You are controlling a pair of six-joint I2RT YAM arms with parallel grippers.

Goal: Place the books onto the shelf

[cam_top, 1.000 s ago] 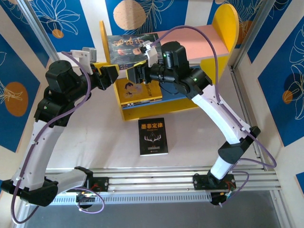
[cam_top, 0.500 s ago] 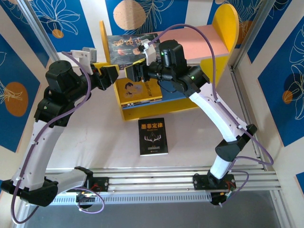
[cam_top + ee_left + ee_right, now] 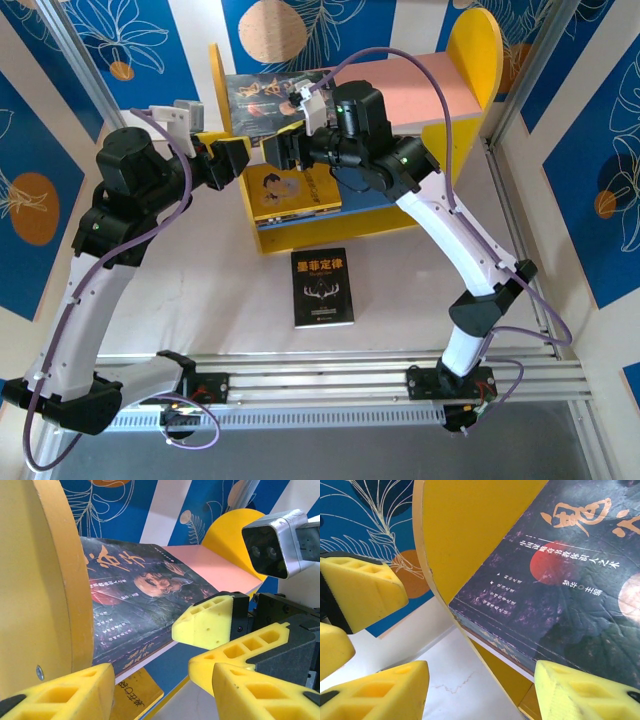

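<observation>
While the left gripper (image 3: 240, 158) stays still, the right gripper (image 3: 282, 152) has edged left toward the dark book (image 3: 262, 100) on the shelf (image 3: 476, 55). Both claws stand spread (nothing pinched).

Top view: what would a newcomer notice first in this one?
The left gripper and right gripper face each other, jaws open, at the left end of the shelf, beside a dark book on its pink board. A yellow book lies on the blue board below; a black book lies alone on the table in front.
</observation>
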